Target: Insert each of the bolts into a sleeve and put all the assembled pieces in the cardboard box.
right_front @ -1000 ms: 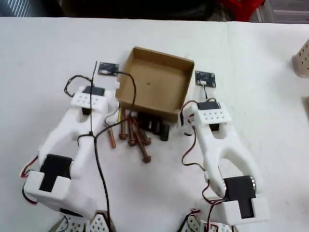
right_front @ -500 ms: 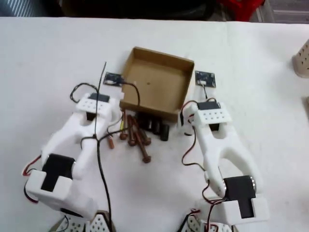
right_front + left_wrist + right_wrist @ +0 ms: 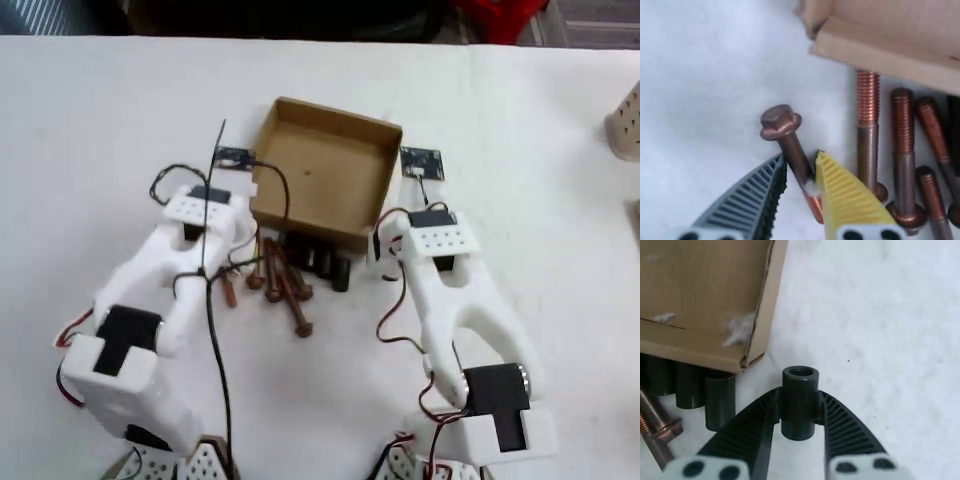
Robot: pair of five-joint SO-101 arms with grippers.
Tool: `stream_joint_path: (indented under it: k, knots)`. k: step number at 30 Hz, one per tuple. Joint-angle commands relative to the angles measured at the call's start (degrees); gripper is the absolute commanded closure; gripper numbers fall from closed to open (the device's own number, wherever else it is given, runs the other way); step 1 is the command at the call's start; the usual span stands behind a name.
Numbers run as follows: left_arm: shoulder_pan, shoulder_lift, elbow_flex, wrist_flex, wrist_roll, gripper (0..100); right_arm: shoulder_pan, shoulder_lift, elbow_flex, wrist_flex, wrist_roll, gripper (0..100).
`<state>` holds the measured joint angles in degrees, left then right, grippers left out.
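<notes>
**My right gripper holding a sleeve and my left open around a bolt beside the cardboard box**

My left gripper (image 3: pixel 800 165) is open around the shank of a copper-coloured bolt (image 3: pixel 782 122), with one grey finger and one yellow finger on either side of it. The bolt's hexagonal flanged head points away from the fingers, and it sits near the outside corner of the cardboard box (image 3: pixel 330 160), not touching the wall.

The other bolts (image 3: pixel 285 285) lie on the white table (image 3: pixel 520 150) just outside the box's near wall, side by side. Some of their threaded ends reach up to that wall.

My right gripper (image 3: pixel 799 405) is clamped on a dark sleeve (image 3: pixel 800 390). The sleeve stands upright between my two black fingers with its open bore facing up, just beside the box's other near corner and outside it.

The other sleeves (image 3: pixel 320 260) lie in a row against the same outer wall, between the two grippers.
</notes>
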<state>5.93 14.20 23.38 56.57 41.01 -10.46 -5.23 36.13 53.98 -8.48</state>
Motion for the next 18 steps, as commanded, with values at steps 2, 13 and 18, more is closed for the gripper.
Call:
stream_joint_path:
  k: [2,13,18]
  knots:
    - [-4.1,1.6,-4.0,-0.3,0.5,86,0.0,-2.7,-0.4,-0.7,1.1,98.1]
    - [-4.4,-2.2,-2.2,-5.2,0.4,86,0.0,-2.7,-0.4,-0.6,1.1,98.1]
    - [-4.4,-2.0,-2.6,-6.9,0.5,86,0.0,-2.7,-0.4,-0.7,1.1,98.1]
